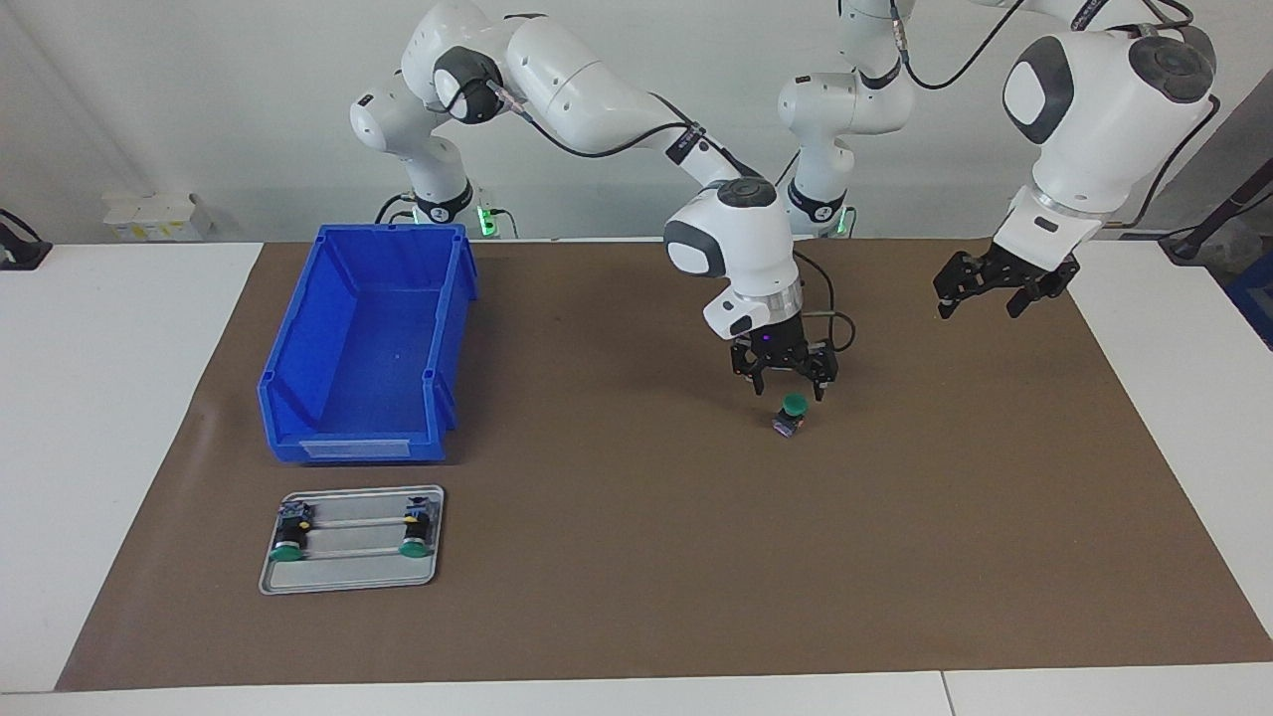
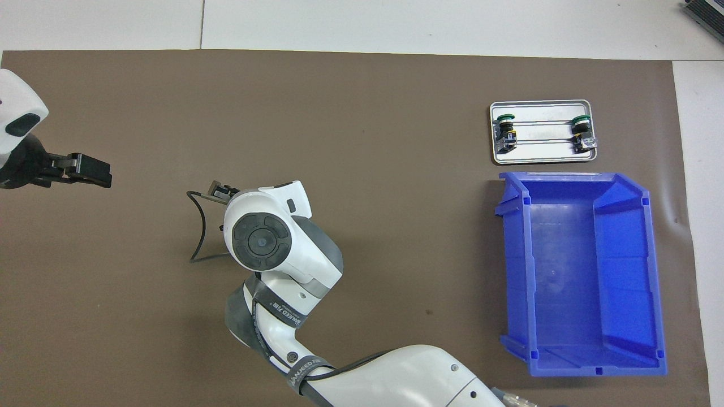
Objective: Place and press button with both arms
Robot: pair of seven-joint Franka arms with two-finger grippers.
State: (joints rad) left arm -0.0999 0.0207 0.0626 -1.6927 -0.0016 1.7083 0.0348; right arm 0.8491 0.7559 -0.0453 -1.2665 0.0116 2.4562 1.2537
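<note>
A green-capped button (image 1: 793, 406) lies tilted on the brown mat (image 1: 636, 557) near the middle of the table. My right gripper (image 1: 788, 390) hangs open just over it, both fingertips still above the green cap, without touching it as far as I can see. In the overhead view the right arm's wrist (image 2: 260, 240) hides both that gripper and the button. My left gripper (image 1: 978, 304) (image 2: 93, 169) is open and holds nothing, raised over the mat toward the left arm's end of the table.
A blue bin (image 1: 348, 449) (image 2: 565, 271) stands toward the right arm's end. A small metal tray (image 1: 348, 569) (image 2: 540, 152), farther from the robots than the bin, holds two more green-capped buttons. A cable loops off the right wrist.
</note>
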